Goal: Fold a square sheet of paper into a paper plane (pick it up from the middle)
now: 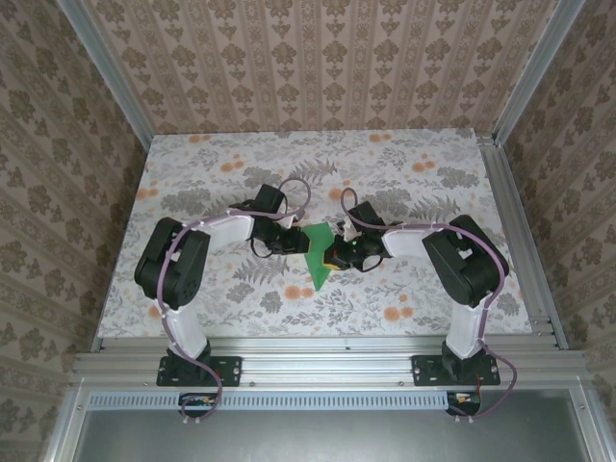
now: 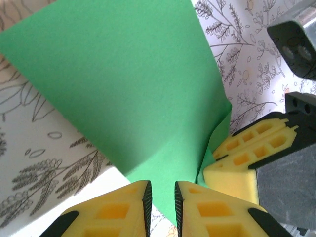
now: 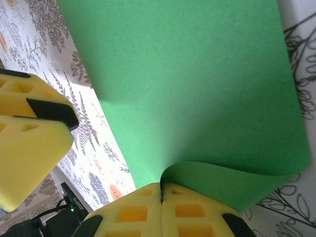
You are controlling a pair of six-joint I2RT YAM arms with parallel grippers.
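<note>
The square sheet of thin bright green paper [image 1: 316, 254] lies at the middle of the floral-patterned counter [image 1: 241, 154], between the 2 claws that meet over it. The right claw [image 3: 161, 193] has its yellow pads pressed together on 1 edge of the sheet, which rolls up out of that pinch in a soft curl. The left claw [image 2: 162, 200] stands just beside it with its pads a narrow slit apart. The sheet's near tip runs into that slit, but the gap looks wider than the paper, so I judge it is not gripping. The step in hand looks like folding a side flap over. To do it well, the right claw should hold its pinch firm and carry the curl across low and slowly, so the lifted edge lands true on its line and does not skew. The left claw would best close on, or press down, the part meant to lie flat, since thin paper slides easily and a tug from 1 side alone could drag the whole sheet. Only once the edges line up should the curl be flattened into a crease. The sheet is a plain, even green with no print. From above it shows as a wedge, broad at the far side and narrowing to a point toward the arms' bases, and in the left wrist view 1 side turns along a fold line next to the right claw.
</note>
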